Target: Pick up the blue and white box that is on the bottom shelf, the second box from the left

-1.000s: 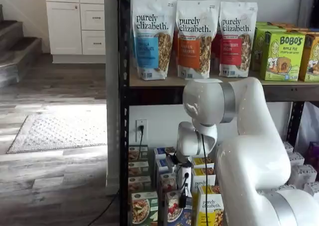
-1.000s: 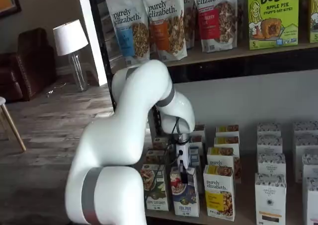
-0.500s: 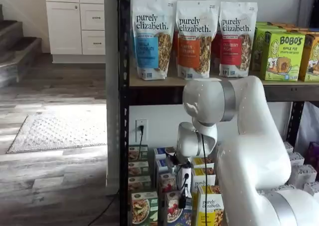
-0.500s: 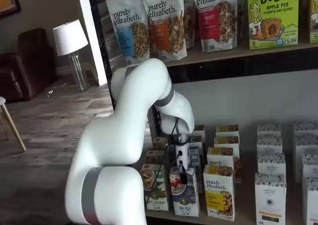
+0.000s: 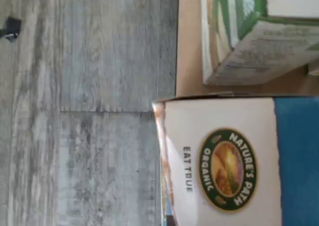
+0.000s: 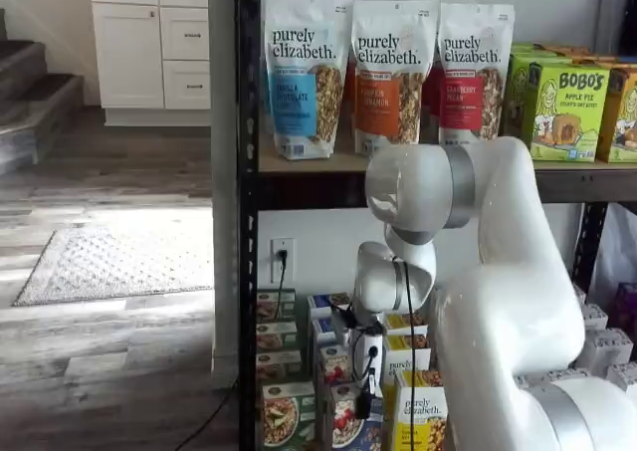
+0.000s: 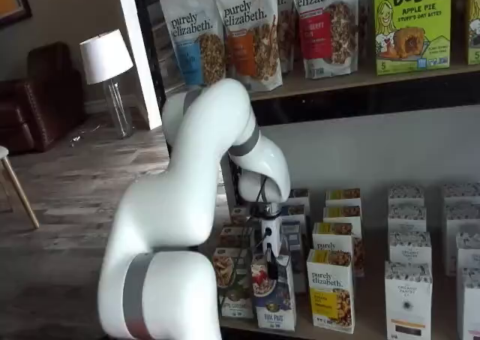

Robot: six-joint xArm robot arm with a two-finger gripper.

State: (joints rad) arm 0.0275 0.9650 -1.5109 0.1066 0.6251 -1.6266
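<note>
The blue and white box point(image 7: 274, 301) stands at the front of the bottom shelf point(image 7: 360, 332), tilted and drawn a little out of its row. In both shelf views my gripper point(image 7: 270, 268) comes down on its top, with the black fingers point(image 6: 365, 399) shut on the blue and white box point(image 6: 347, 423). The wrist view shows the box's white top point(image 5: 224, 161) with a round logo and a blue side. The box partly overhangs the shelf's front edge above the floor.
A green carton point(image 7: 232, 284) stands just left of the held box and a yellow carton point(image 7: 331, 290) just right. More cartons sit in rows behind. Granola bags point(image 6: 386, 73) fill the wooden tier above. My white arm point(image 6: 498, 282) hides much of the shelf.
The blue and white box has tilted and come forward out of its row, with the gripper still closed on it. The arm's elbow has risen slightly.
</note>
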